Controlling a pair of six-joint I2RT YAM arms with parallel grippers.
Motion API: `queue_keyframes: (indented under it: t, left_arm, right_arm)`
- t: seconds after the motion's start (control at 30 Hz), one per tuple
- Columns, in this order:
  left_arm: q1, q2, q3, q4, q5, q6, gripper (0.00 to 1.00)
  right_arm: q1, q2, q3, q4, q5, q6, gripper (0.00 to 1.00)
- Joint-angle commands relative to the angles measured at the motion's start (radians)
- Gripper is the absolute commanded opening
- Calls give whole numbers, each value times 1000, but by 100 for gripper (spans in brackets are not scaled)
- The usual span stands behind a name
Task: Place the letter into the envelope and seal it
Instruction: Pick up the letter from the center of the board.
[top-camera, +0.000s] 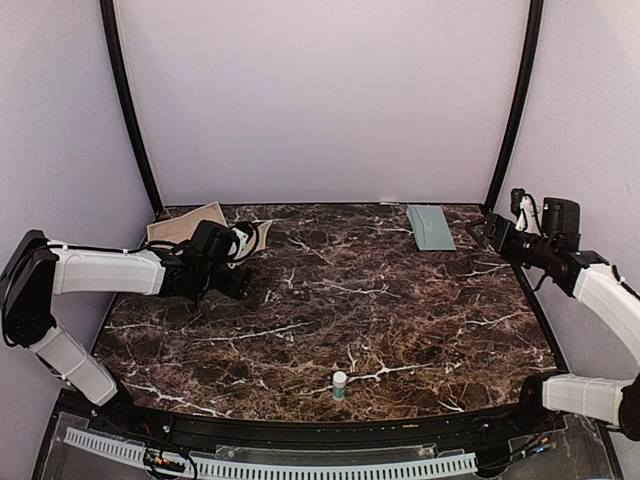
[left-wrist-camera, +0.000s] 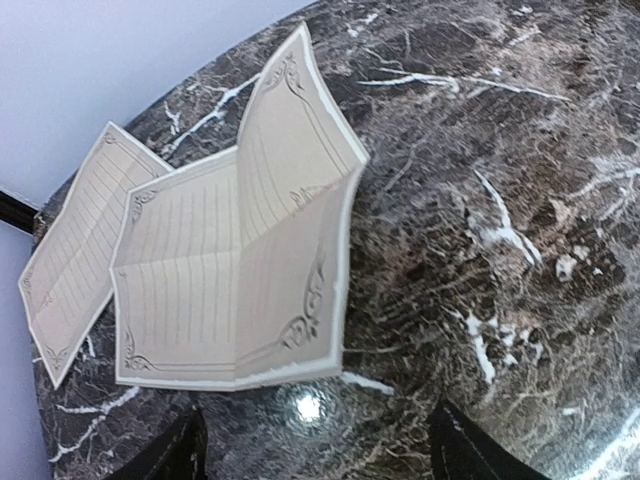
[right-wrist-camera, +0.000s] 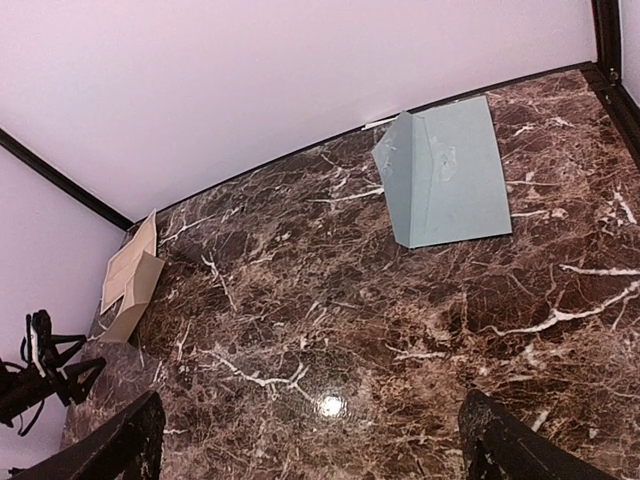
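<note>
While both pairs of jaws stand wide open and empty, the left faces the letter (left-wrist-camera: 230, 270).

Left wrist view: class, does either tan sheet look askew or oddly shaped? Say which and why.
The nearer tan sheet does not lie flat on the marble table: it is creased into panels, and its right-hand part stands up off the surface. The farther sheet, beside it, is creased too but lies flatter.

Dark brown marble table (top-camera: 400, 330), white veins running everywhere. Plain pale lilac walls (top-camera: 320, 100) close it in on three sides. Two black straight struts (top-camera: 128, 110) rise at the back corners. A bright glare spot (right-wrist-camera: 330, 405) shines off the tabletop.
</note>
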Motion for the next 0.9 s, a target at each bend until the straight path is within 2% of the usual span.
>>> queue_keyframes:
  t: [0.0, 0.1, 0.33, 0.4, 0.47, 0.5, 0.57, 0.63, 0.77, 0.87]
  left_arm:
    - [-1, 41, 51, 69, -136, 40, 70]
    - [-1, 66, 45, 119, -114, 89, 63]
    - [-1, 174, 110, 124, -111, 138, 58]
    - [-1, 198, 127, 130, -116, 149, 53]
    - [-1, 215, 139, 135, -100, 165, 37]
    - [-2, 224, 145, 134, -98, 172, 26]
    - [-7, 225, 160, 117, -113, 170, 12]
    - [-13, 208, 169, 98, -133, 164, 2]
    - [-21, 140, 183, 45, -129, 114, 0]
    - [-22, 86, 211, -39, -58, 40, 0]
  right_arm:
    - [7, -24, 11, 46, -75, 14, 99]
    - [6, -16, 25, 37, -87, -6, 99]
    - [6, 20, 83, -10, -74, -75, 99]
    - [8, 20, 81, -7, -70, -81, 99]
    - [7, 23, 79, -7, -59, -84, 99]
    - [6, 24, 79, -9, -56, -85, 99]
    - [6, 25, 81, -9, -57, -84, 99]
    - [7, 26, 85, -8, -64, -84, 99]
    - [6, 40, 105, -10, -76, -84, 99]
    - [6, 56, 121, -25, -72, -88, 99]
